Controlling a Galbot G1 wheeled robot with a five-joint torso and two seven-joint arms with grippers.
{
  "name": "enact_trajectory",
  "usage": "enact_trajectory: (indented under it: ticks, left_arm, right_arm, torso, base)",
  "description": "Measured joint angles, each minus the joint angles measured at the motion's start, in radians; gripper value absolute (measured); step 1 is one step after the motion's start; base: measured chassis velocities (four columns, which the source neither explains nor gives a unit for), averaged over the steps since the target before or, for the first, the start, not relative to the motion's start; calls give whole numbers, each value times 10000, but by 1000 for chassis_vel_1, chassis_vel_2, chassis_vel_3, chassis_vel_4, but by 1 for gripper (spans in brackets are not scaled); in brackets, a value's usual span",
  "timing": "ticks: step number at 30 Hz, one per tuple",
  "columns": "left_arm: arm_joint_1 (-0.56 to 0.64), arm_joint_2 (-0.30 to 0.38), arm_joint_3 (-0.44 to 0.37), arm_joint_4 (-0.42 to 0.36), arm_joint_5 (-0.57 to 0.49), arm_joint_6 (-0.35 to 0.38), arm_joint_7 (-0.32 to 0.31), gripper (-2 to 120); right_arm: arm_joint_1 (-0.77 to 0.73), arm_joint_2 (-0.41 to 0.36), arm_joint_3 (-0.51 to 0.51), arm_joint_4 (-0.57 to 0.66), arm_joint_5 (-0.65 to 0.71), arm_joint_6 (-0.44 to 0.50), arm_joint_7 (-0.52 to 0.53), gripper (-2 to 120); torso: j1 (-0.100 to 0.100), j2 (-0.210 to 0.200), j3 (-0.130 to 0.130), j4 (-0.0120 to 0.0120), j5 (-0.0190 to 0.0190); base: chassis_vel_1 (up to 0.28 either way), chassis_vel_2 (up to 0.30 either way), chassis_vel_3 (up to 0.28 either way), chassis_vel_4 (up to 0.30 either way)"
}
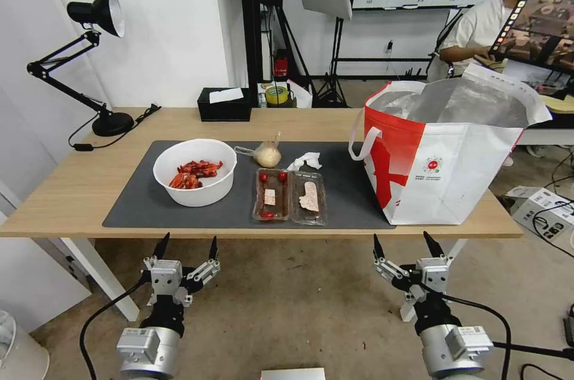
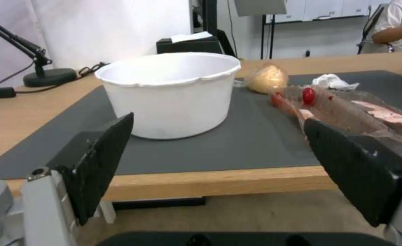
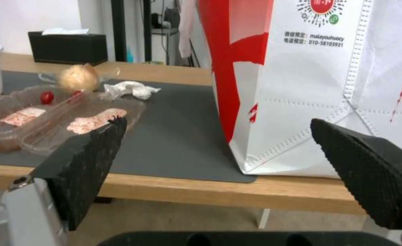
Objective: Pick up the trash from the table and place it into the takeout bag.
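Observation:
On the table's dark grey mat [image 1: 137, 206] stands a white bowl [image 1: 195, 172] of red crayfish shells. To its right lie an open clear clamshell box [image 1: 289, 195] with cherry tomatoes, a small clear bag of beige food [image 1: 267, 154] and a crumpled white tissue [image 1: 305, 160]. The red-and-white takeout bag [image 1: 442, 155] stands open at the table's right end. My left gripper [image 1: 186, 243] hangs open just off the table's front edge, in front of the bowl [image 2: 171, 92]. My right gripper [image 1: 408, 241] hangs open just off the front edge too, in front of the bag [image 3: 319, 78].
A black tissue box [image 1: 225, 104] sits at the table's back edge and a black desk lamp [image 1: 101, 63] at its back left. A person sits behind the bag at the far right. A white box [image 1: 541, 209] and cables lie on the floor to the right.

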Motion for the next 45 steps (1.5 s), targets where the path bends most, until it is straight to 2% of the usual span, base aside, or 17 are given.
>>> enact_trajectory:
  ticks: [21,24,27,32,35,36,38,41,43,44,45]
  left_arm:
    - [-1,2,0,0,-11,14,1,100]
    - [-24,41,0,-26,-170,270,-95,100]
    - [-134,221,-9,-195,-809,1313,-544,100]
    - [-168,291,-8,-247,-1088,1761,-671,100]
    - [-279,466,-7,-348,-1755,2733,-984,100]
    - [-279,466,-7,-348,-1755,2733,-984,100]
    - [-400,571,8,-319,-2236,2969,-1185,100]
    - [-411,572,15,-314,-2355,2867,-1226,100]
    - [-414,571,10,-319,-2410,2745,-1237,100]
    - [-423,572,5,-330,-2483,2610,-1232,100]
    - [-432,576,-5,-333,-2534,2463,-1215,100]
  right_arm:
    - [12,-40,8,3,55,-41,0,100]
    - [103,-320,123,46,475,-420,-26,100]
    - [361,-1031,418,181,1545,-1371,-146,100]
    - [474,-1402,510,210,1958,-1754,-188,100]
    - [718,-1988,733,292,2888,-2617,-311,100]
    - [718,-1988,733,292,2888,-2617,-311,100]
    - [926,-2504,918,365,3705,-3372,-419,100]
    - [1090,-2894,1061,419,4303,-3932,-499,100]
    - [1246,-3055,1012,351,4639,-3887,-657,100]
    - [1390,-3057,823,238,4806,-3583,-855,100]
    - [1453,-3053,747,162,4891,-3346,-961,100]
  torso:
    - [0,0,0,0,0]
    - [0,0,0,0,-1]
    - [0,0,0,0,1]
    - [0,0,0,-1,1]
    - [0,0,0,1,2]
    - [0,0,0,1,2]
    - [0,0,0,-1,1]
    - [0,0,1,0,1]
    - [0,1,0,0,-9]
    - [0,0,1,2,7]
    - [1,-1,1,2,6]
  base:
    - [0,0,0,0]
    - [0,0,0,0]
    - [0,0,0,0]
    - [0,0,0,0]
    - [0,0,0,0]
    - [0,0,0,0]
    - [0,0,0,0]
    - [0,0,0,0]
    - [0,0,0,0]
    - [0,0,0,0]
    - [0,0,0,0]
